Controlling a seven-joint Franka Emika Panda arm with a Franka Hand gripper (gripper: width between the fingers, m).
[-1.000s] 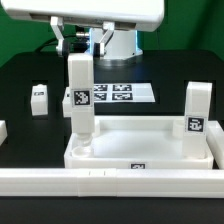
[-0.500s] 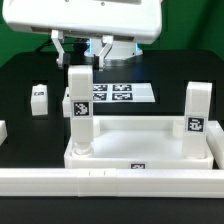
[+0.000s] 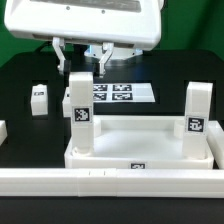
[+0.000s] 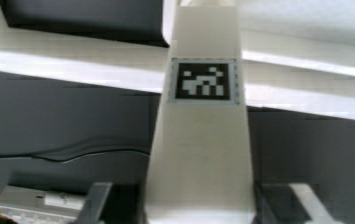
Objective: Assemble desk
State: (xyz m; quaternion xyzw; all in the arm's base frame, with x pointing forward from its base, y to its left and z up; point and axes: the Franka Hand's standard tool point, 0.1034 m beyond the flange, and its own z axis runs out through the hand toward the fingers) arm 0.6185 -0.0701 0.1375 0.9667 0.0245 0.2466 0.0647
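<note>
The upper part of the gripper (image 3: 83, 68) is cut off by the top edge of the exterior view. In the wrist view only the fingers (image 4: 298, 203) are seen, low at the frame edge. The jaws are closed on the top of the gripped leg (image 3: 80, 98), which fills the space between them (image 4: 204, 150). The contact faces themselves are cut off and cannot be seen directly. A black-and-white tag (image 4: 204, 80) is carried on the leg below the jaws. Beyond the leg, pale blurred bands are seen in the wrist view and cannot be told apart.

Directly beneath the jaws, the gripped leg is held upright with its foot at a corner of the tabletop (image 3: 110, 158), a rimmed white tray. Whether the foot is fully seated in its socket is hidden by the rim. At the tray's opposite corner, well apart from the jaws toward the exterior view's right, a second leg (image 3: 197, 108) is stood upright.

The marker board (image 3: 135, 92) is partly hidden behind the gripped leg. A short tagged piece (image 3: 39, 98) is seen apart from the jaws toward the exterior view's left, too small to identify. The border rail (image 3: 110, 181) is laid in front of the tray.
</note>
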